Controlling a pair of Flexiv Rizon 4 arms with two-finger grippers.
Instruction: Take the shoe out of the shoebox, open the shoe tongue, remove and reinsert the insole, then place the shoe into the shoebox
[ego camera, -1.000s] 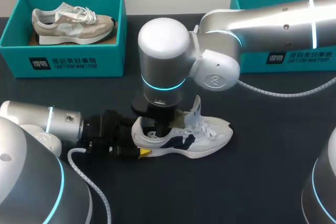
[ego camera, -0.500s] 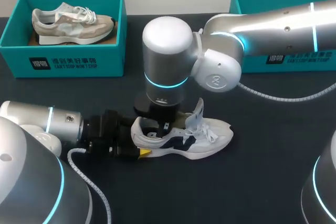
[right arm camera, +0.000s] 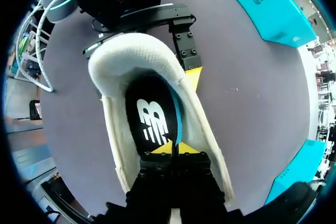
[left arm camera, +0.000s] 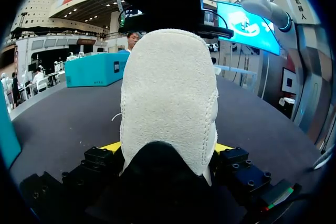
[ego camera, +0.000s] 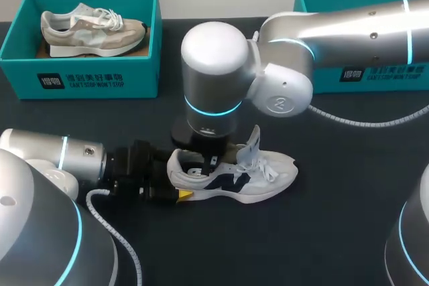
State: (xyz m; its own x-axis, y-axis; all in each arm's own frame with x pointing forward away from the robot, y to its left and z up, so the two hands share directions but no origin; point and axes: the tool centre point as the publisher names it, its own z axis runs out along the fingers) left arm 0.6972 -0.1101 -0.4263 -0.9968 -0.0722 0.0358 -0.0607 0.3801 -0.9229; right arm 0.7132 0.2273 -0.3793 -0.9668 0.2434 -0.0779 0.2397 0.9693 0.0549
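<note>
Left pincer [left arm camera: 168,149] clamps the white shoe [ego camera: 258,180] at its heel; right pincer [right arm camera: 172,149] pinches the insole [right arm camera: 152,121] inside.

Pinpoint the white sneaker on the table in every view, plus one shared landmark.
Head view: sneaker mid-table, under the right gripper.
Left wrist view: its heel fills the middle, between the left gripper fingers.
Right wrist view: under the right gripper, which pinches its insole.
Shared landmark: the left gripper clamping the heel.
</note>
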